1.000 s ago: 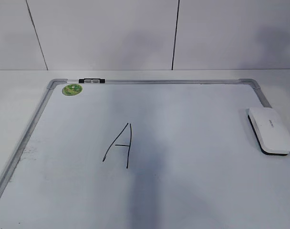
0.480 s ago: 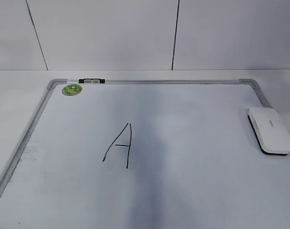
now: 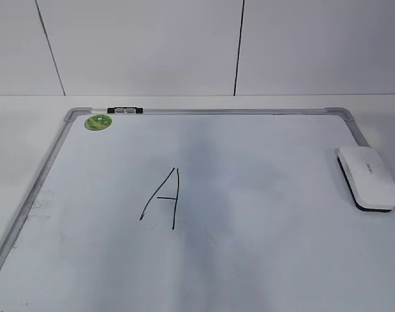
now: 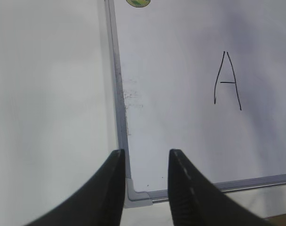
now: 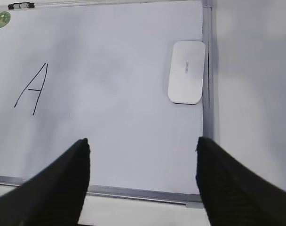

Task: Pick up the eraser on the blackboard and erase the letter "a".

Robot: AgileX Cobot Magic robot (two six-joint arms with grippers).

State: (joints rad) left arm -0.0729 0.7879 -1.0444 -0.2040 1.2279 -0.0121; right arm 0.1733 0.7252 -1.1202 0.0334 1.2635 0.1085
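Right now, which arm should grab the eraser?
Right. The eraser lies by the board's right frame, ahead of the open right gripper; the left gripper hangs over the opposite near corner.

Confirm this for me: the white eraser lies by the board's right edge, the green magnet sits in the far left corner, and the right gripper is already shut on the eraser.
Not quite. In the right wrist view the right gripper is open and empty, apart from the eraser. The eraser does lie by the board's right edge, and the magnet sits far left.
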